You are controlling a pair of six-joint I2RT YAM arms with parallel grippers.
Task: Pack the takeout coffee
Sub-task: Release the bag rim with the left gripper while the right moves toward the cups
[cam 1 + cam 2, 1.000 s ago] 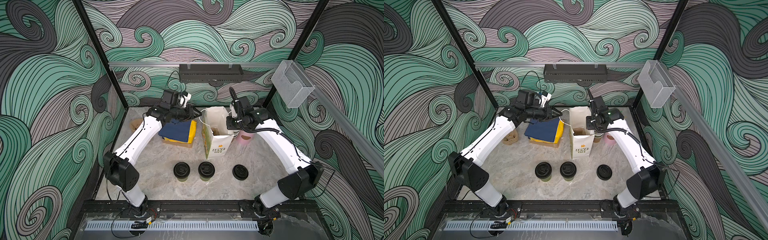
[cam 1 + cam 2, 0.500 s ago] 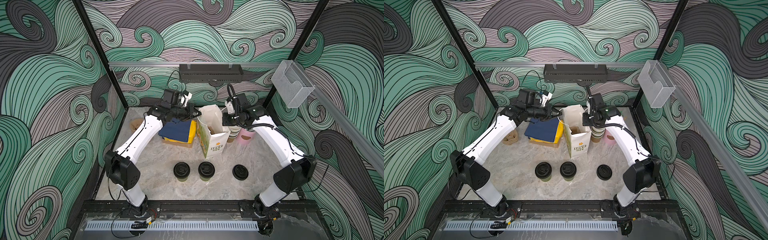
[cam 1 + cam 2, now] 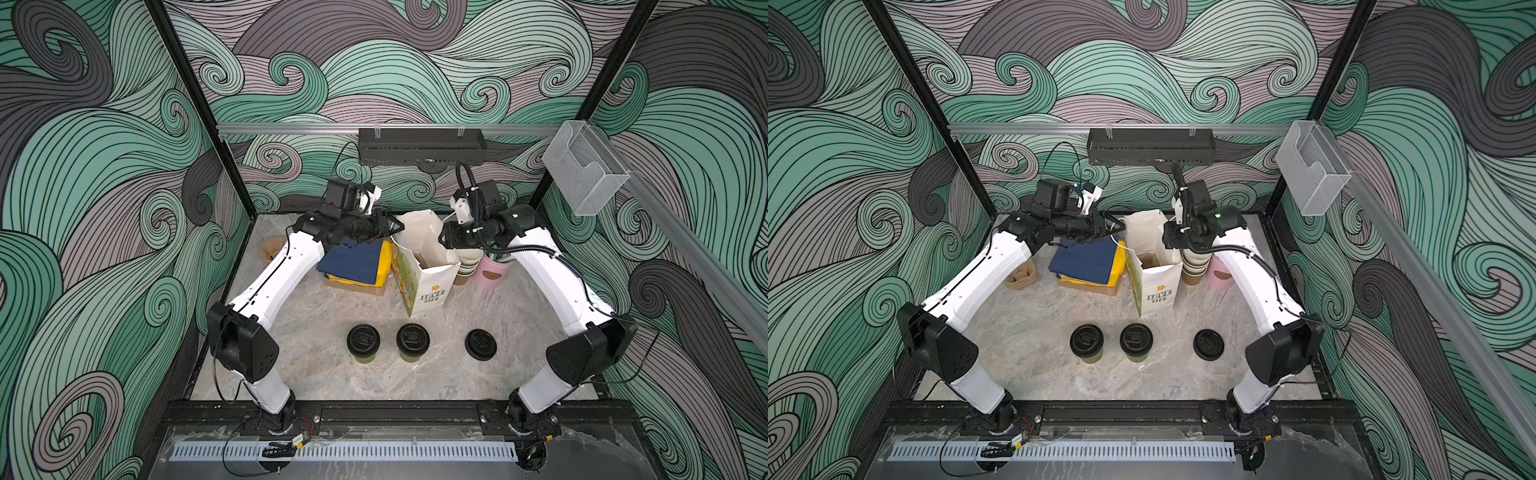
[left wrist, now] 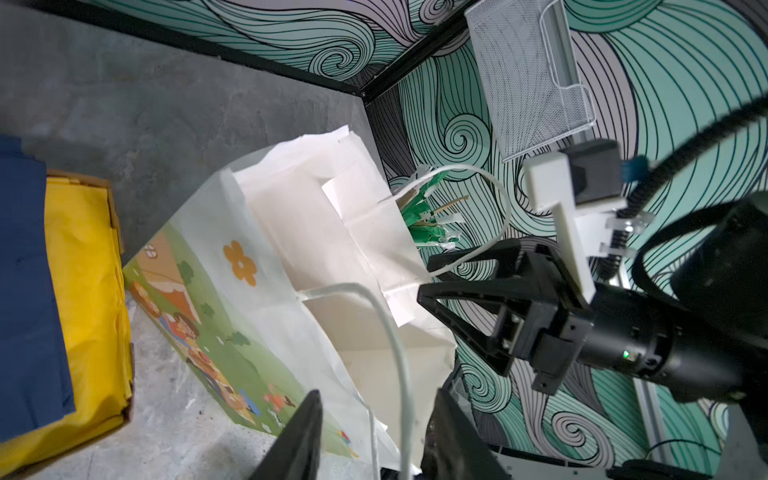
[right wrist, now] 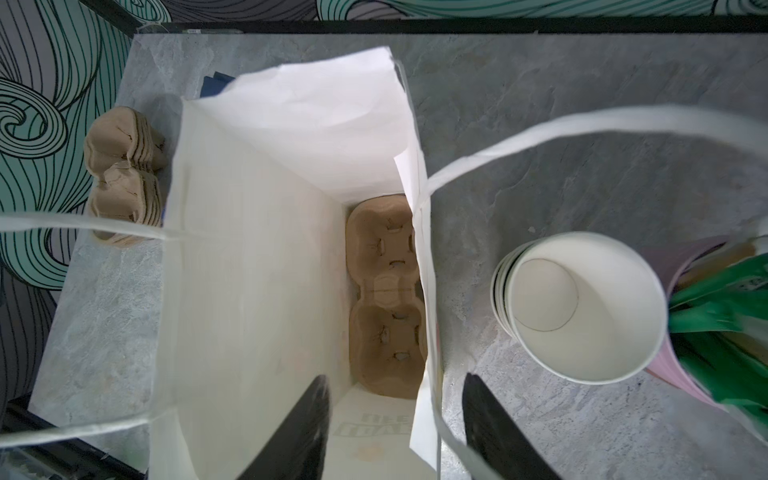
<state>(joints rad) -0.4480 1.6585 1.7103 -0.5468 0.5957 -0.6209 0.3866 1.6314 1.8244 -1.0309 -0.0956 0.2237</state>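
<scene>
Jaws apart at the paper bag (image 3: 428, 286) mouth, left gripper (image 3: 392, 226) and right gripper (image 3: 444, 242) have both lidded cups (image 3: 363, 340) (image 3: 412, 339) at six o'clock.

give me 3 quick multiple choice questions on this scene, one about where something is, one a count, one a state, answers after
1. Where do the lidded cups stand?
A. on the table, outside the bag
B. inside the bag
C. on the napkins

2. How many cups have a black lid on?
A. one
B. two
C. four

3. What state is the bag in?
A. folded flat
B. lying on its side
C. upright and open, with a carrier at the bottom

Answers:
1. A: both top views show them side by side on the bare table, apart from the bag.
2. B: two lids sit on olive-sided cups, and the third lid lies flat with no cup showing.
3. C: the right wrist view looks down its open mouth onto the empty carrier.
</scene>
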